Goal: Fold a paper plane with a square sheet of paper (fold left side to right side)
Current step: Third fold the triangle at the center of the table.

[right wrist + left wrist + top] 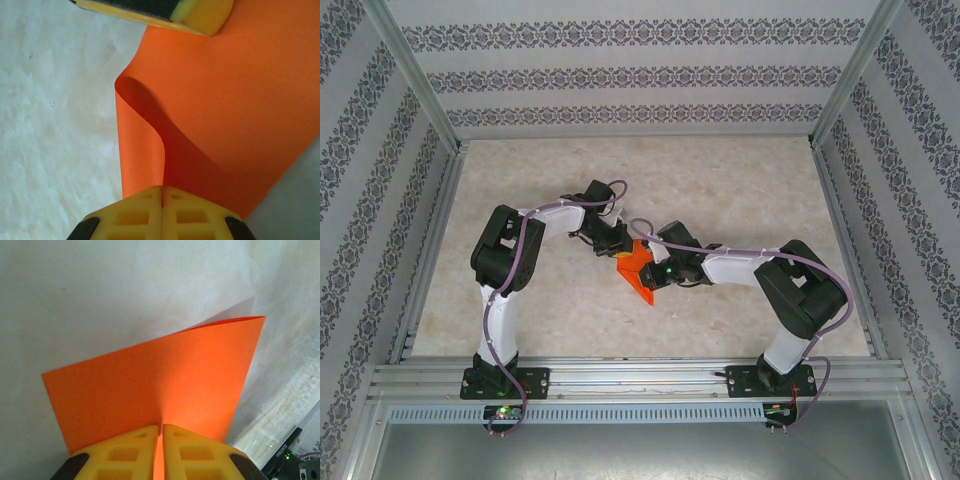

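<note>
- Top camera: the square sheet of paper sits mid-counter, bunched up between the two wrists instead of lying flat. The left end effector is at its upper-left side and the right end effector is at its right side. They're pretty much equally close, both right on it.
- Left wrist cam: the left end effector is clenched on the near edge of the square sheet of paper, with just a sliver of orange between the yellow fingers. The sheet runs away from it, with its far corner curling up off the counter.
- Right wrist cam: the right end effector is clamped tight on an edge of the square sheet of paper too. From the pinch the paper rolls up into a soft loop on the left, no crease that I can see. A finger of the left end effector shows at the top, over the sheet's far end, with bare counter off to the left.
- My guess: the fold depends on the right-held edge travelling over toward the opposite one, so the two edges have to line up square before anyone flattens that loop. Otherwise the crease goes crooked.
</note>
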